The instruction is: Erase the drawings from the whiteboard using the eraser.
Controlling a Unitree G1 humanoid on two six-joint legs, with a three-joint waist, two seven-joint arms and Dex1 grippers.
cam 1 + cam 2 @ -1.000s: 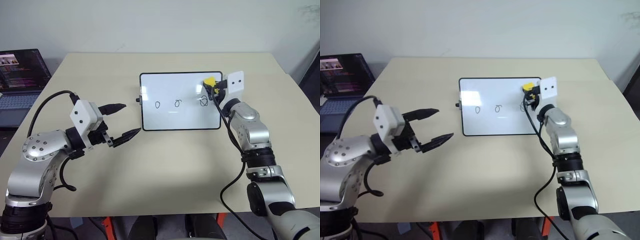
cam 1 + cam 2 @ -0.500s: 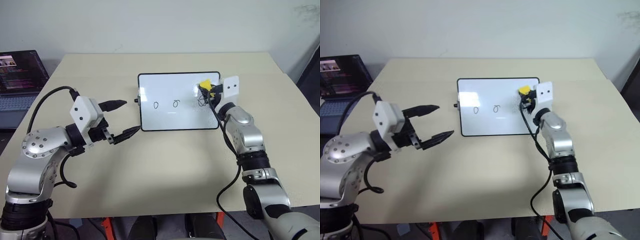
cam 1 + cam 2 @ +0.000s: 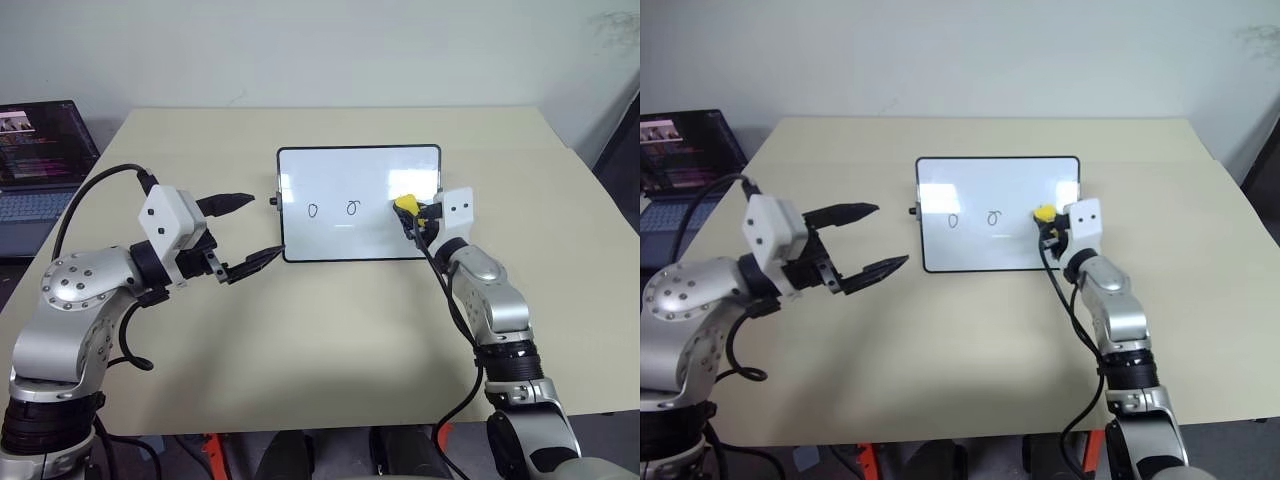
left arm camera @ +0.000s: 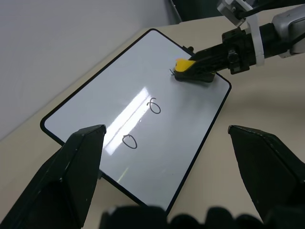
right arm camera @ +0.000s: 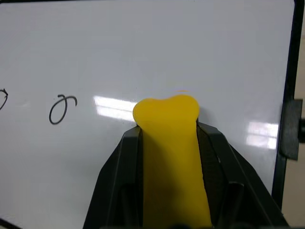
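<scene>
The right end effector (image 3: 412,212) was clenched on the yellow eraser (image 3: 405,204), which sat pressed on the whiteboard (image 3: 350,180) right of two drawings (image 3: 352,208). The left end effector (image 3: 252,232) hung released above the tabletop (image 3: 330,340), beside the board.

Whiteboard (image 3: 358,203) is laid flat on table (image 3: 330,340), approx. centre, towards far edge. Two drawings (image 3: 332,210) are seen on its left half; eraser (image 3: 405,204) is placed on its right part, w/ right gripper (image 3: 411,214) just behind it. Left gripper (image 3: 245,233) is positioned left of board. Laptop (image 3: 40,150) is set beyond table's left edge.
</scene>
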